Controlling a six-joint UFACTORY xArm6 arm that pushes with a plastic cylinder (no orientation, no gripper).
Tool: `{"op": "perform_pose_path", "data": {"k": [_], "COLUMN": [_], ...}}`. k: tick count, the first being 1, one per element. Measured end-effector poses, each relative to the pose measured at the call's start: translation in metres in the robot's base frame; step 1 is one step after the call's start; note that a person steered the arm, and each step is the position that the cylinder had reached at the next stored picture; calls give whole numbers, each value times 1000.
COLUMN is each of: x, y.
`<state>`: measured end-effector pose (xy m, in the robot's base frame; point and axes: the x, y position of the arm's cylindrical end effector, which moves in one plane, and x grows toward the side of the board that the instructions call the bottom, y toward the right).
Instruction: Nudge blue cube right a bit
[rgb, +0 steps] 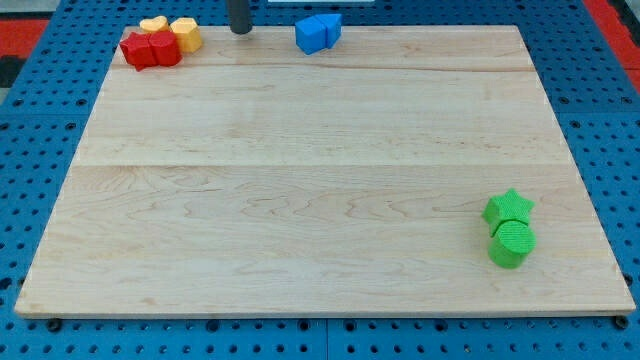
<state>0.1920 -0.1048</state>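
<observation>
Camera view shows my tip (240, 31) on the pale wooden surface (320, 180), left of the blue cube (318, 32) and apart. There is no gripper to tell of. The nudge rightward looks undone; contact comes first.

Blue triangular block right of the blue cube (318, 32); left, my tip (240, 30) stands near with bare wood between; red (150, 49) and yellow blocks (172, 31) crowd far left.

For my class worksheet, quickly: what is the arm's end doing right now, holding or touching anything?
My tip: a bare rod with no jaws, holding nothing; it stands at the view's top, left of the blue cube with a gap, touching no block.
</observation>
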Motion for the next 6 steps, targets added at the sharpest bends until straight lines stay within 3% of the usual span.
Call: {"op": "perform_pose_path", "data": {"k": [6], "x": [1], "y": [65]}}
